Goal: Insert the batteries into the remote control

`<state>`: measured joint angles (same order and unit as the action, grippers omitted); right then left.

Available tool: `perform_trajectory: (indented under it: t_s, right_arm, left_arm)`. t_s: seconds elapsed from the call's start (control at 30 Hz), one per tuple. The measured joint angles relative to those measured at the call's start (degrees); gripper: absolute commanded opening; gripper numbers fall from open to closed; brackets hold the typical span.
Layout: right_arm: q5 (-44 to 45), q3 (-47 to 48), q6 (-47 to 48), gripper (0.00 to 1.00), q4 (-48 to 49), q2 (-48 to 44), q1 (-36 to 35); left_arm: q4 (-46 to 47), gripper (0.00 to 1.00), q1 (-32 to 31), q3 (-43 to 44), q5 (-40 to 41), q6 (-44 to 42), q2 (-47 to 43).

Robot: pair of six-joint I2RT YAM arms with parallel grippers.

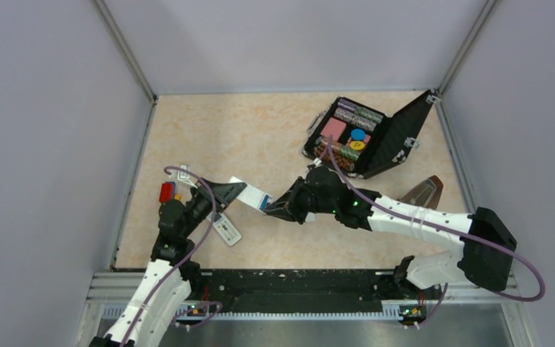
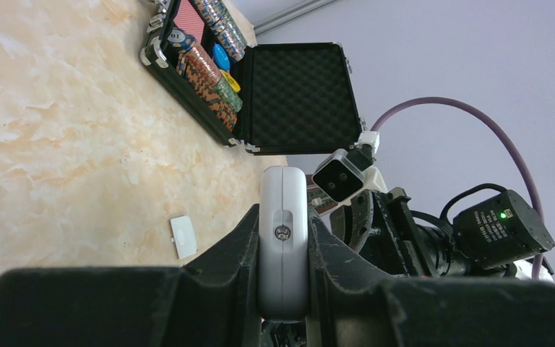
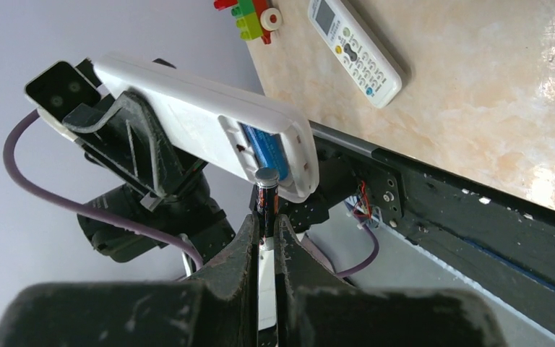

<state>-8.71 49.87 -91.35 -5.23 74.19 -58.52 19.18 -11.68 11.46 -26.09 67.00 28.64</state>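
Aiming lengthwise, remote control (image 3: 181,108) faces right pincer (image 3: 266,220)

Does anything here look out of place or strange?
The remote control has its back compartment open, one blue battery inside, a second battery near its mouth. A small white plate, perhaps its cover, lies alone on the table. Nothing looks spilled or broken.

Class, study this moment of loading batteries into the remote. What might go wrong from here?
The right gripper pinches the held battery by its lower end; pressing its tip against the remote control might tilt it or make it slip.
The left gripper holds the remote control off the table, so a push may shift it and miss the open compartment.
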Motion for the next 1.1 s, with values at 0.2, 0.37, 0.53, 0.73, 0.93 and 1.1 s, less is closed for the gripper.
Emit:
perform_trajectory:
  t_s: [0.2,0.37,0.53,0.73,0.93,1.1]
  right_arm:
    - [-0.9,-0.4,-0.8,0.05,1.0,1.7,-0.1]
    - [-0.7,-0.4,-1.3,0.05,0.9,1.7,-0.2]
    - [-0.1,-0.4,-1.5,0.04,0.9,1.9,-0.2]
    - [0.3,-0.4,-1.9,0.05,0.8,3.1,-0.2]
    - [1.7,-0.4,-1.9,0.05,0.1,3.2,-0.2]
    - [2.2,-0.4,-1.8,0.06,-0.3,4.0,0.2]
  left_arm:
    - [-0.1,0.0,0.0,0.0,0.0,0.0,0.0]
    - [-0.9,0.0,0.0,0.0,0.0,0.0,-0.4]
    - [-1.7,0.0,0.0,0.0,-0.2,0.0,-1.0]
    - [-3.9,0.0,0.0,0.0,-0.2,-0.7,-1.8]
    - [-4.8,0.0,0.0,0.0,-0.5,-0.9,-1.8]
    - [-6.8,0.0,0.0,0.2,-0.5,-1.4,-1.6]
